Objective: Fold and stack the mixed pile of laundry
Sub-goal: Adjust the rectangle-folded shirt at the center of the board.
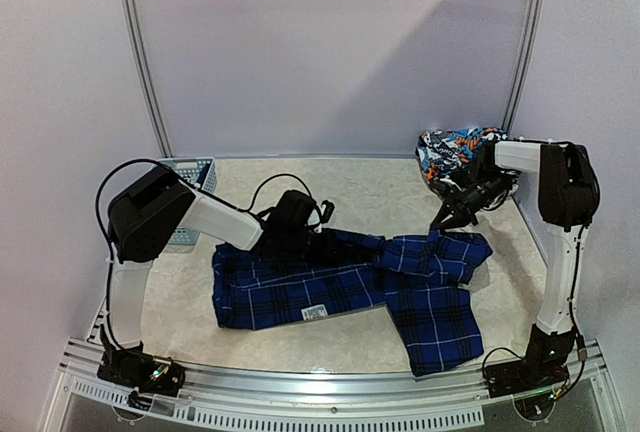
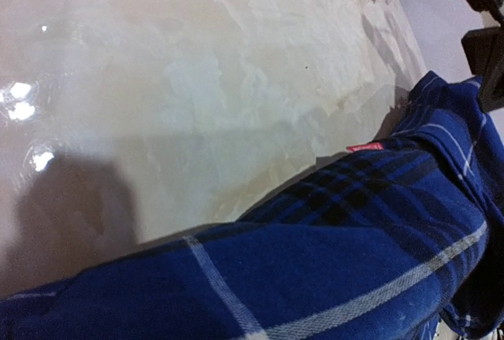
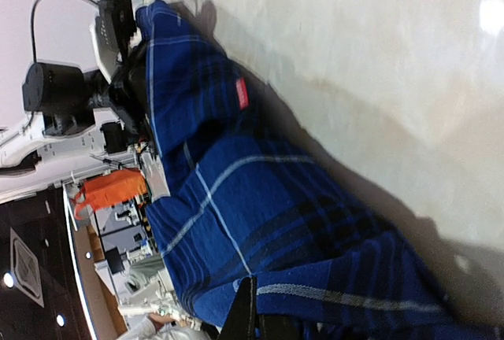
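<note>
The right gripper point(image 1: 447, 218) has its jaws pressed together at the shirt's point(image 1: 330, 287) back right edge. Its wrist view shows plaid cloth bunched up against one finger, but whether any cloth is pinched is not clear. The left gripper point(image 1: 300, 224) sits on the shirt's back edge, well off to the right gripper's left. It is slightly open, but its fingers are hidden, so I cannot tell whether it holds cloth.

The shirt lies spread and rumpled on the bench point(image 1: 370, 187) between and in front of the two grippers. One part trails forward and to the right. The rest of the pile point(image 1: 455, 152) is heaped just behind the right gripper.

The main risk is a thin or empty pinch. If the right gripper lifts, the edge could slip out and the fold would collapse. If only one layer is caught, the shirt would twist. Uneven pulls from the two sides would skew it. A backward swing could knock the pile.
</note>
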`<state>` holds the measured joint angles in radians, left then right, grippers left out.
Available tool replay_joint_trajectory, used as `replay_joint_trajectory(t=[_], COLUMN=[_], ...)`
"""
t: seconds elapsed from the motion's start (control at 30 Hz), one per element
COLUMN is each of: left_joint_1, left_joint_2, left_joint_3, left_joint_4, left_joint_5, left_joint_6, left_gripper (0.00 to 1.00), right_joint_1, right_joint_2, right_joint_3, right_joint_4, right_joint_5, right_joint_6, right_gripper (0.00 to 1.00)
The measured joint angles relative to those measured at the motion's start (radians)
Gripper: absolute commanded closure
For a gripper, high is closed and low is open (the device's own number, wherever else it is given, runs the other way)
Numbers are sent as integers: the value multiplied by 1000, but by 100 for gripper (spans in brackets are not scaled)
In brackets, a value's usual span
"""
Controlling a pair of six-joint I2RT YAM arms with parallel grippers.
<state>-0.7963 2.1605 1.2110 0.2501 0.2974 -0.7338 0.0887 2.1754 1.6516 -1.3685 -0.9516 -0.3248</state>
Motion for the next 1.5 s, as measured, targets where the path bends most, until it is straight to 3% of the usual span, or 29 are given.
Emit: replay_joint_trajectory(t=[0.33, 0.53, 0.8, 0.9, 1.03, 1.17, 1.2, 1.27, 1.33, 1.4, 1.5], left_joint_1=[1, 2, 2, 2, 3, 3, 3, 3, 3, 3, 3], left_joint_2=[0, -2, -10, -13, -21, -27, -29, -33, -39, -42, -48], left_joint_3=[-2, -2, -2, -4, -12, -16, -16, -16, -16, -16, -16], left_joint_4=[0, -5, -30, -33, -43, -50, -54, -66, -83, -96, -110], left_joint_5=[2, 4, 5, 6, 8, 9, 10, 9, 10, 10, 10], left_joint_6=[1, 13, 32, 36, 43, 53, 55, 62, 72, 80, 95], left_gripper=[80, 80, 80, 80, 81, 81, 81, 81, 81, 81, 81], right_joint_1=[42, 43, 43, 44, 45, 52, 55, 62, 71, 77, 80], right_joint_2=[52, -55, -87, -93, -106, -86, -71, -28, 18, 60, 87], right_joint_3=[329, 358, 365, 325, 229, 258, 283, 349, 408, 451, 469], right_joint_4=[27, 201, 381, 525, 862, 1120, 1160, 1226, 1257, 1244, 1155], right_joint_5=[-25, -64, -231, -272, -275, -229, -216, -177, -121, -48, 28], right_joint_6=[-114, -126, -119, -76, 89, 245, 268, 304, 317, 308, 270], right_gripper=[100, 99, 96, 95, 86, 82, 79, 46, 26, 18, 15])
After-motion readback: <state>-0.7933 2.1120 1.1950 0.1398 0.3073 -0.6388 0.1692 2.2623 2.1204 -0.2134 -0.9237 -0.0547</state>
